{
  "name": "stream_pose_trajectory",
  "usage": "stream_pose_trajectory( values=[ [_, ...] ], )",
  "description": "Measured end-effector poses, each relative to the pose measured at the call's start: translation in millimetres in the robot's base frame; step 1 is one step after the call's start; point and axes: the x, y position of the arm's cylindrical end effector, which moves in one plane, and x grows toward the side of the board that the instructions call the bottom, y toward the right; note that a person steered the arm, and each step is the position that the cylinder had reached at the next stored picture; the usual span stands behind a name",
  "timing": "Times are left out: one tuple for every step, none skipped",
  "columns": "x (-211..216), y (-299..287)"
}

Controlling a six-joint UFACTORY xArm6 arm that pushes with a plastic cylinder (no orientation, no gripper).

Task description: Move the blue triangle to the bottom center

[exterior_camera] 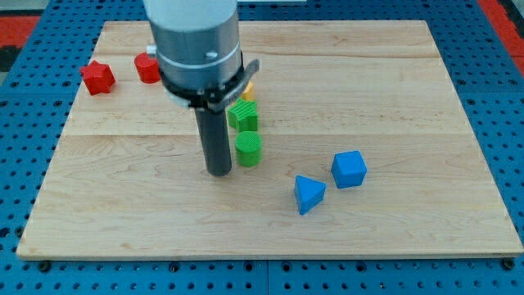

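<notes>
The blue triangle (pixel 309 195) lies on the wooden board (pixel 393 90), right of centre and near the view's bottom. A blue cube (pixel 349 169) sits just to its upper right, close beside it. My tip (pixel 219 172) rests on the board well to the left of the blue triangle, apart from it. The tip stands right beside the green cylinder (pixel 249 149), on that block's left.
A green star-shaped block (pixel 242 115) sits just above the green cylinder. A yellow block (pixel 248 86) is mostly hidden behind the arm. A red star (pixel 97 77) and a red cylinder (pixel 147 67) lie at the view's top left.
</notes>
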Motion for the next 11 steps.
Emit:
stream_pose_trajectory(
  values=[
    [1.2, 38.3],
    [-6.7, 55.3],
    [-18.1, 67.2],
    [0.0, 68.5],
    [19.1, 83.8],
    [-1.6, 88.3],
    [3.0, 127.3],
    [29.1, 135.5],
    [49.6, 131.0],
    [51.4, 111.3],
    [59.4, 101.9]
  ],
)
